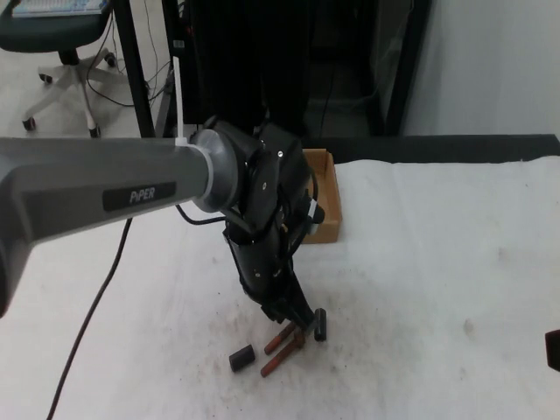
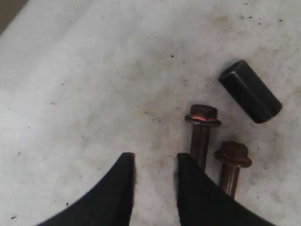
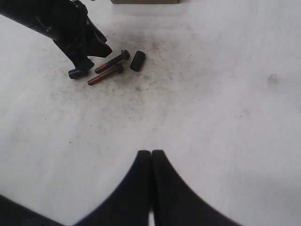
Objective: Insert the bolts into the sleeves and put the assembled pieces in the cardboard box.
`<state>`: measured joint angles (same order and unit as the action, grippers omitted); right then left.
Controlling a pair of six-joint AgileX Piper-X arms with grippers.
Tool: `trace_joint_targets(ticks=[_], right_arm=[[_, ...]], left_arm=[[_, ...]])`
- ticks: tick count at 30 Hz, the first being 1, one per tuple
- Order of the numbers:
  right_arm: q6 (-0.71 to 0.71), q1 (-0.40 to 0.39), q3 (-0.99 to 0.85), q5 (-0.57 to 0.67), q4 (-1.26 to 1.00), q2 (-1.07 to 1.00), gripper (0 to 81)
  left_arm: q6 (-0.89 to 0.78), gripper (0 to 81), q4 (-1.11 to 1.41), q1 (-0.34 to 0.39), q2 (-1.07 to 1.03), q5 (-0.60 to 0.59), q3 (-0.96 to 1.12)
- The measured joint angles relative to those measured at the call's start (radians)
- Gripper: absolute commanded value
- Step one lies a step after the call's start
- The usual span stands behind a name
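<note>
Left gripper (image 2: 155,188): slightly open, empty, low over the bench (image 2: 84,70) on a steeply down-tilted arm (image 1: 87,188). Nearest bolt (image 2: 201,136): outside the gap, shaft end hidden by one finger (image 2: 202,197), long axis roughly along the fingers. Second bolt (image 2: 232,167) just beside; sleeve (image 2: 250,92) beyond. Right gripper (image 3: 151,183): closed, empty, well apart. Box (image 1: 331,206) farthest.

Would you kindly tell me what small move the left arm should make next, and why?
Probably a slight sideways shift of the left gripper toward the nearer bolt, before closing. Its jaws stand open with nothing between them, and that bolt's shank lies just outside one finger rather than in the gap. The sleeve beyond it lies loose, so a bolt must be gripped first.
</note>
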<state>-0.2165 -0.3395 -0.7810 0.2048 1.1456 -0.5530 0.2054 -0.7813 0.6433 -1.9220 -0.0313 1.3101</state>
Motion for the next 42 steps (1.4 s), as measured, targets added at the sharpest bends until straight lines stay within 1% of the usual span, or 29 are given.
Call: trace_joint_targets(ticks=[7, 14, 21, 24, 42], right_arm=[[0.0, 0.0, 0.0, 0.0, 0.0, 0.0, 0.3], [0.0, 0.0, 0.0, 0.001, 0.0, 0.0, 0.3], [0.0, 0.0, 0.0, 0.001, 0.0, 0.0, 0.3], [0.0, 0.0, 0.0, 0.001, 0.0, 0.0, 0.3], [0.0, 0.0, 0.0, 0.001, 0.0, 0.0, 0.3]], left_arm=[[0.001, 29.1, 0.0, -0.006, 0.0, -0.001, -0.001], [0.001, 29.1, 0.0, -0.004, 0.0, -0.079, -0.001], [0.013, 29.1, 0.0, -0.001, 0.0, -0.099, -0.001], [0.02, 29.1, 0.0, -0.001, 0.0, -0.13, -0.001], [0.036, 29.1, -0.015, 0.006, -0.034, -0.134, -0.001]])
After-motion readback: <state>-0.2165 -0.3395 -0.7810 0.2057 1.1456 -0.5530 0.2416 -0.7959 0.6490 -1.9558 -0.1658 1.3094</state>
